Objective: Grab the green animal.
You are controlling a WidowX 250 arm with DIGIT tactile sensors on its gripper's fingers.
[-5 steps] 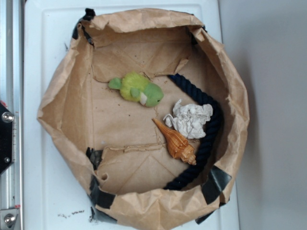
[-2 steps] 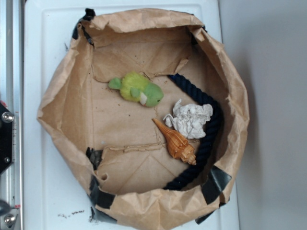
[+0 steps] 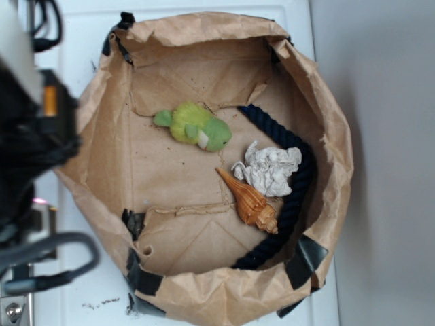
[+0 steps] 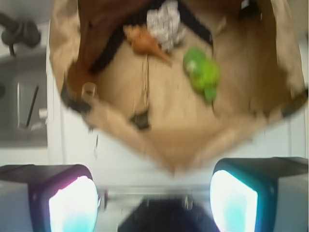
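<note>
hovering outside the paper bag's (image 4: 159,150) near rim, our pincer (image 4: 153,200) gapes wide — holding nothing; we see the green animal (image 4: 203,73) ahead, slightly right, lying beside the seashell (image 4: 144,42).

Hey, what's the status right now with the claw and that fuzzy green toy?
Claw open, empty, outside the paper bag. Green animal untouched on the bag floor. Nothing on top of it; seashell and paper ball lie apart from it.

fuzzy green animal (image 3: 194,126) lying apparently sideways; untouched
</note>
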